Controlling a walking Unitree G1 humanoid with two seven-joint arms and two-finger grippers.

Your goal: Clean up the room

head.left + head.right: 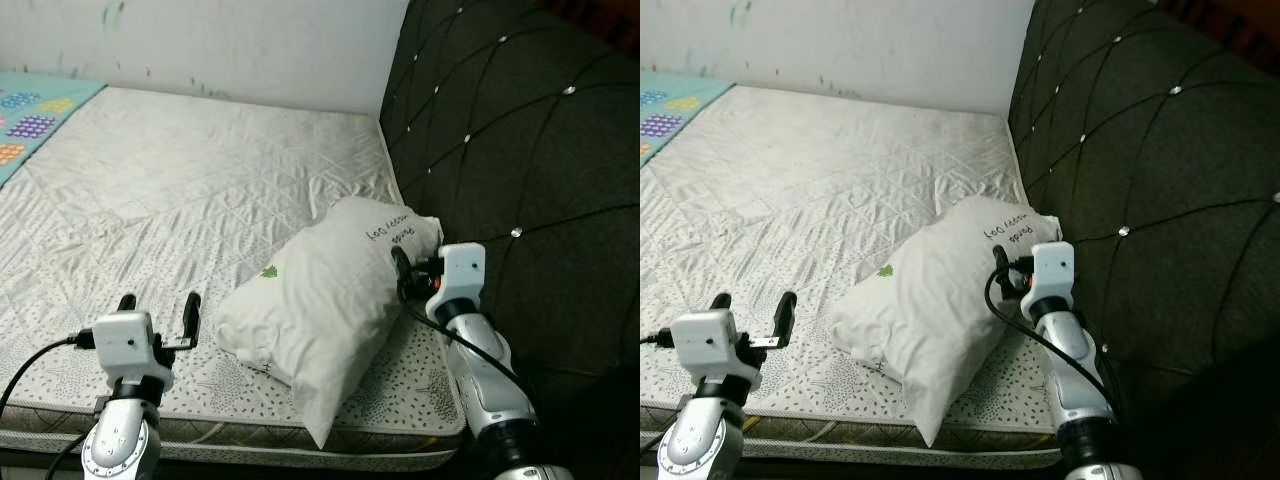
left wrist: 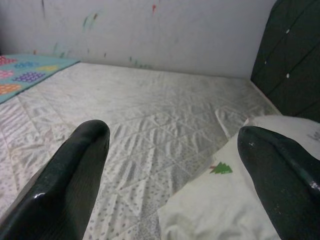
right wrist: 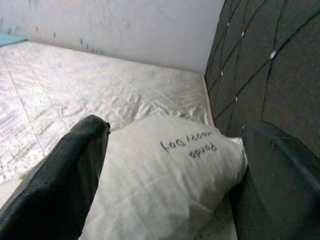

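Your left gripper (image 1: 158, 309) sits nearest the head camera, raised over the front edge of the mattress (image 1: 180, 190), fingers spread wide with nothing between them. Its wrist view shows the gap framing bare quilted fabric, with the pillow's corner and a small green tree print (image 2: 220, 168) just beside one finger.

Your right gripper (image 3: 170, 170) is at the pillow (image 1: 320, 300), on the end nearest the headboard (image 1: 520, 130). Fingers wide apart, straddling that end; you can't tell from these views whether the pads touch the fabric.

Pillow is white, lying slantwise on the mattress corner by the dark tufted headboard, its low corner hanging over the front edge. Handwritten lettering (image 3: 190, 147) is on the headboard end.

Colourful play mat (image 1: 35, 115) lies at the far left of the mattress, well apart from both grippers. White wall (image 1: 220, 40) behind.
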